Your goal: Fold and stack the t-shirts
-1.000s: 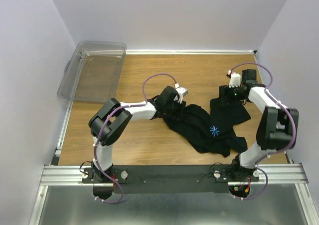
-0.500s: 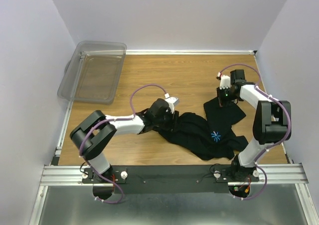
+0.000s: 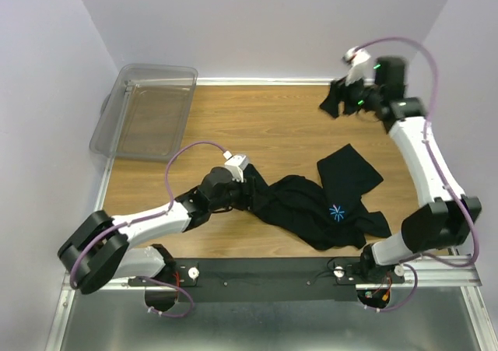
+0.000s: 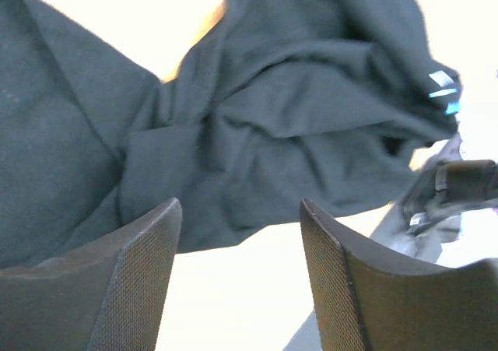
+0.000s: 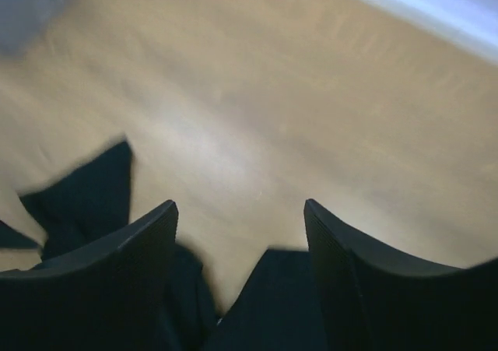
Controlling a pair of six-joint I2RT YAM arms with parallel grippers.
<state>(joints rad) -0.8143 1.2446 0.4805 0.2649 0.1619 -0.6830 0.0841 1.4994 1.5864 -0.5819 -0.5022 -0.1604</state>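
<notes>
1. As it lies at this moment, the black t-shirt [image 3: 307,207] is a rumpled heap on the near right part of the table [image 3: 257,125], with creases running several ways. Its light-blue logo [image 3: 336,211] faces up toward the right end of the heap. One flatter flap [image 3: 350,168] juts out toward the far side. Whether the heap is one garment or more cannot be told.
2. Folding: no clean fold is evident, with no edge squared and no sleeve turned in. Judgement: the cloth has not yet been laid flat, and spreading it appears to be the step in hand.
3. Stacking: no folded pile is seen on the table. Judgement: not begun.
4. Left gripper [image 3: 249,186]: low at the left end of the heap, just beside the cloth. Its wrist view shows the fingers [image 4: 132,289] standing apart, with creased fabric beyond them and nothing pinched between them.
5. Right gripper [image 3: 336,100]: raised over the far right of the table, well apart from the heap. Its wrist view is blurred but shows the fingers [image 5: 117,289] spread, with bare wood between them. Dark cloth appears low in that view, and no hold on it is evident.
6. Clear plastic bin [image 3: 148,117]: at the far left edge, well apart from the garment and taking no part at present.
7. Overall judgement: the task is at an early stage, with flattening, folding and stacking all outstanding.
</notes>
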